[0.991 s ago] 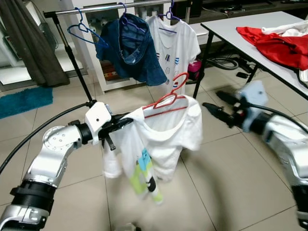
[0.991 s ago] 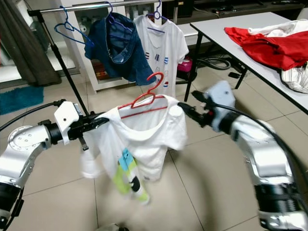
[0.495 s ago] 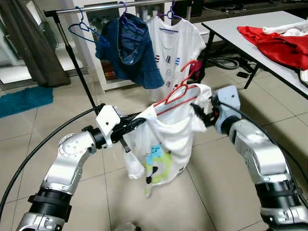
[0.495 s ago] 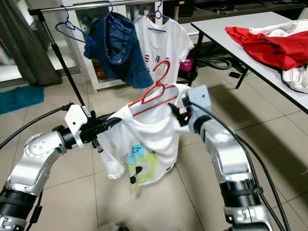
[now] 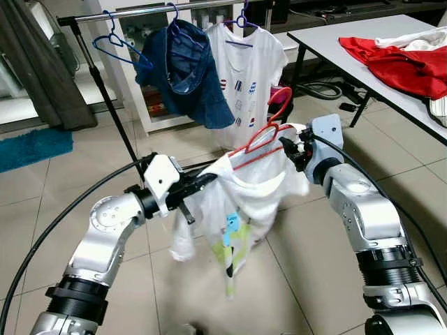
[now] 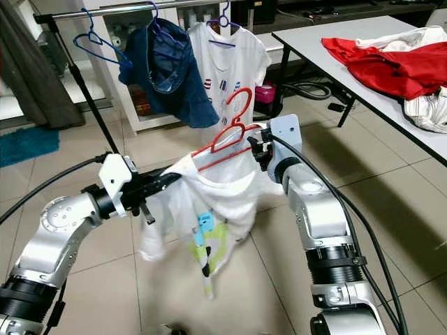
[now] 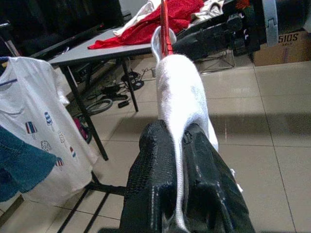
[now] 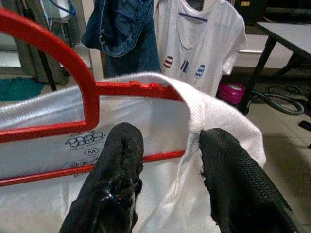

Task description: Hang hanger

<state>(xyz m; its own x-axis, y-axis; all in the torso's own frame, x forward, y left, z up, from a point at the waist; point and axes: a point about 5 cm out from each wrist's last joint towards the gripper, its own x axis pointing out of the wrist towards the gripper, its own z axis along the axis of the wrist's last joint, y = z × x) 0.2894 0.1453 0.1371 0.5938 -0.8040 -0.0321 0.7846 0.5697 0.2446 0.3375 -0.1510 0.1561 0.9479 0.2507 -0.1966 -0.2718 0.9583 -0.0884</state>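
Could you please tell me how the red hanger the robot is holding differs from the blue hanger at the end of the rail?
The red hanger carries a white T-shirt; the blue hanger is bare. The red one is held tilted between the left end effector and right end effector, off the rail; the blue one is hooked on the rail. Both look like plastic hangers.

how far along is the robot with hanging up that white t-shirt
Done: white t-shirt sits on the red hanger. In hand: left pincer pinches one shoulder; right pincer is at the other. Left: hooking it onto the rail.
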